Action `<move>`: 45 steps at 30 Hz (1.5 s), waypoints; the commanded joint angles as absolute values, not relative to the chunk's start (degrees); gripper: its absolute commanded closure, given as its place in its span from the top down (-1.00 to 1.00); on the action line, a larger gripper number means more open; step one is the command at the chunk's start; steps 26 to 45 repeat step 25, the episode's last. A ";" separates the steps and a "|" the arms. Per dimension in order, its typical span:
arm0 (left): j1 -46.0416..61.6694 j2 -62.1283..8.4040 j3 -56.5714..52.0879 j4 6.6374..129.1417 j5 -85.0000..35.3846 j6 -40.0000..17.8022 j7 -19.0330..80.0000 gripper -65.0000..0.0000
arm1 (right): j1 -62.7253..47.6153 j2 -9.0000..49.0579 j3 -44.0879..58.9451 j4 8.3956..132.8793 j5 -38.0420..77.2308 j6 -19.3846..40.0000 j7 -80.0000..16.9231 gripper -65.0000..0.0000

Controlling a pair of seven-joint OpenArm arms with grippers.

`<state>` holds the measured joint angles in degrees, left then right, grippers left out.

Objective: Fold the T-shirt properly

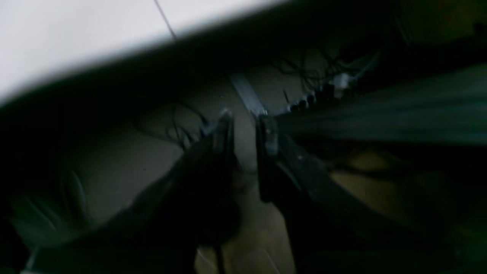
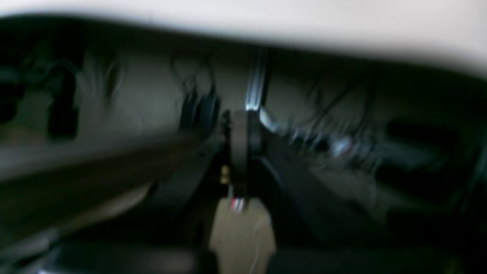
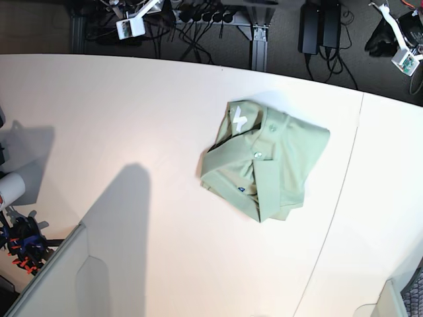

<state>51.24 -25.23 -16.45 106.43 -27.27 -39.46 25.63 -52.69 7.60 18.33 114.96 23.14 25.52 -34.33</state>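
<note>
- Large white table (image 3: 132, 119) is seen from above in the base view; a thin seam (image 3: 344, 185) runs down its right part.
- Two soft shadows are cast on the tabletop: a broad one lower left, a smaller one at the left edge.
- At the left edge a white roll (image 3: 10, 189) is seen, and below it a cluster of dark blue and orange clamps (image 3: 25, 246).
- Dark floor behind the far table edge is cluttered with black cables, a metal frame leg (image 3: 259, 46) and a power strip (image 3: 205, 13).
- Pale mint-green collared T-shirt (image 3: 264, 165) lies folded into a compact bundle right of centre, white neck label (image 3: 239, 118) up, clear of both arms.
- Parts of both arms are seen at the top of the base view.
- Right wrist view, blurred: right gripper (image 2: 243, 140) is held beyond the table edge over the floor, jaws pressed together, nothing between them.
- Left wrist view, dark: left gripper (image 1: 245, 131) is also off the table, jaws a narrow gap apart, empty.
</note>
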 commanded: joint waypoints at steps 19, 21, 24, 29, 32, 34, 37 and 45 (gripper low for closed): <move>13.74 -21.91 22.44 33.30 -17.61 -24.27 14.33 -0.68 | -27.40 7.90 17.89 58.63 11.09 25.28 -33.23 -1.00; 9.06 -18.79 25.19 26.57 -16.82 -20.73 14.33 -0.68 | -24.49 7.92 17.89 55.20 9.34 25.04 -33.04 -1.00; 4.86 -15.09 25.85 21.28 -16.03 -19.64 14.68 -0.68 | -21.26 7.90 17.87 52.84 8.51 24.88 -32.84 -1.00; 4.29 -14.37 25.65 20.86 -15.11 -19.66 15.11 -0.68 | -20.71 7.90 17.87 52.88 8.56 24.88 -32.88 -1.00; 4.29 -14.37 25.65 20.86 -15.11 -19.66 15.11 -0.68 | -20.71 7.90 17.87 52.88 8.56 24.88 -32.88 -1.00; 4.29 -14.37 25.65 20.86 -15.11 -19.66 15.11 -0.68 | -20.71 7.90 17.87 52.88 8.56 24.88 -32.88 -1.00; 4.29 -14.37 25.65 20.86 -15.11 -19.66 15.11 -0.68 | -20.71 7.90 17.87 52.88 8.56 24.88 -32.88 -1.00; 4.29 -14.37 25.65 20.86 -15.11 -19.66 15.11 -0.68 | -20.71 7.90 17.87 52.88 8.56 24.88 -32.88 -1.00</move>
